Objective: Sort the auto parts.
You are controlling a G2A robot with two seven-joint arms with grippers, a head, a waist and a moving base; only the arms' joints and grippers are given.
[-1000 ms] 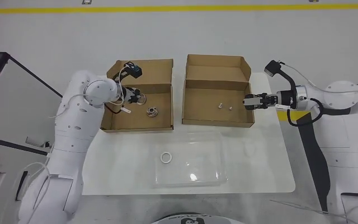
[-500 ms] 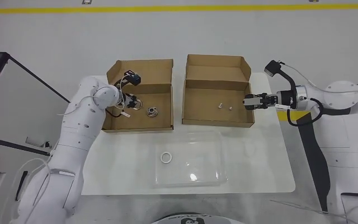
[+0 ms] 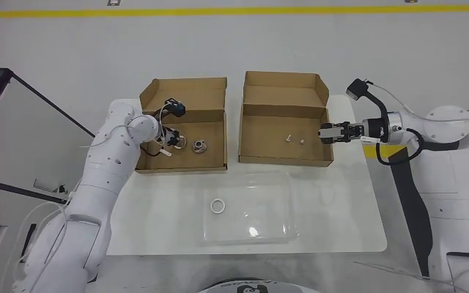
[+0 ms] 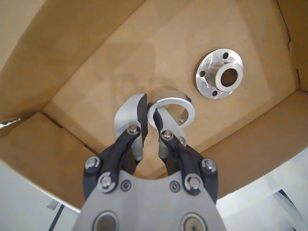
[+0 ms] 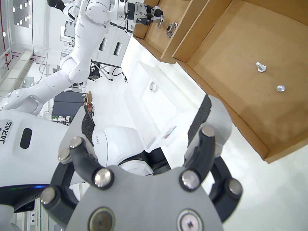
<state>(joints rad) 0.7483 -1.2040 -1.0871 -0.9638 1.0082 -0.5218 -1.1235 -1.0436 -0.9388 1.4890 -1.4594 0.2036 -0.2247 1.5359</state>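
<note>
Where the left gripper (image 4: pixel 150 116) narrows, its fingers pinch the rim of a split collar ring (image 4: pixel 185 105) inside the left cardboard box (image 4: pixel 72 49). A flanged hub (image 4: pixel 217 74) lies just beyond the fingertips, apart from the ring. Right gripper (image 5: pixel 145 108): fingers spread wide. Two small bolts (image 5: pixel 260 67) lie well ahead of them in the right cardboard box (image 5: pixel 240 25).

— Where does the top view sit?
— Above the arms, looking straight down on the whole bench (image 3: pixel 352 220).
— And the wrist views?
— The left sits close inside the left box (image 4: pixel 79 56). The right hangs back beside the right box (image 5: pixel 240 37), facing across both. All three share the flanged hub (image 3: pixel 198 146).
</note>
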